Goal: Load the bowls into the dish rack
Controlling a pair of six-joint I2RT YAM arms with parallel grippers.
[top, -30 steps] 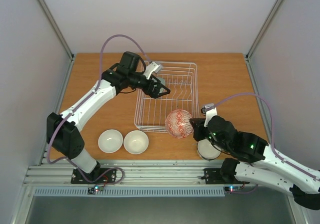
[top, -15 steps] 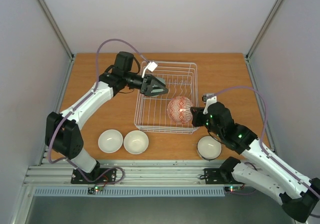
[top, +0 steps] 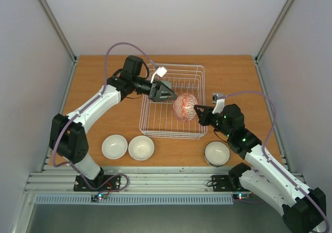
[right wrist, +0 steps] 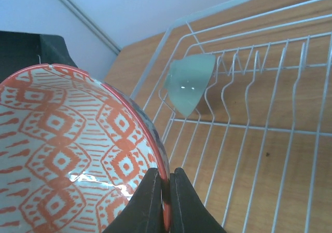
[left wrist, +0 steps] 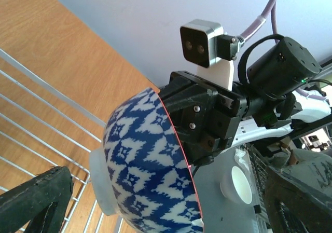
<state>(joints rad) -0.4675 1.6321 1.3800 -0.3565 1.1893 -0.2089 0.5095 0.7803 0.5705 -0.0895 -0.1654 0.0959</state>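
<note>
Bowl over the rack: the dish rack (top: pixel 155 120) sits mid-bench, and the patterned bowl (top: pixel 185 107) hangs on edge over its right half, toward 4 o'clock from the rack's centre in my overhead view. I cannot tell whether the bowl touches the wires.

My right gripper (top: pixel 197 111) reaches in from 4 o'clock and is closed tight on the bowl's rim. In the right wrist view its fingers (right wrist: pixel 147 204) pinch the red-edged rim, one inside and one outside, with the bowl's orange-red diamond pattern filling the lower left. The left wrist view shows the bowl's outside in blue and white, with a plain white foot.

My left gripper (top: pixel 167 91) sits at 10 o'clock from the bowl, very near it. Its jaws are spread as wide as they go and hold nothing, and the bowl is in front of them.

A pale green bowl (right wrist: pixel 189 82) leans on edge among the rack's upright tines.

On the bench (top: pixel 98 82), at 7 o'clock from the rack, the left white bowl (top: pixel 114 146) and the middle white bowl (top: pixel 141 147) stand just beside each other, mouths up. The right white bowl (top: pixel 217 153) stands at 5 o'clock, under the right arm.
</note>
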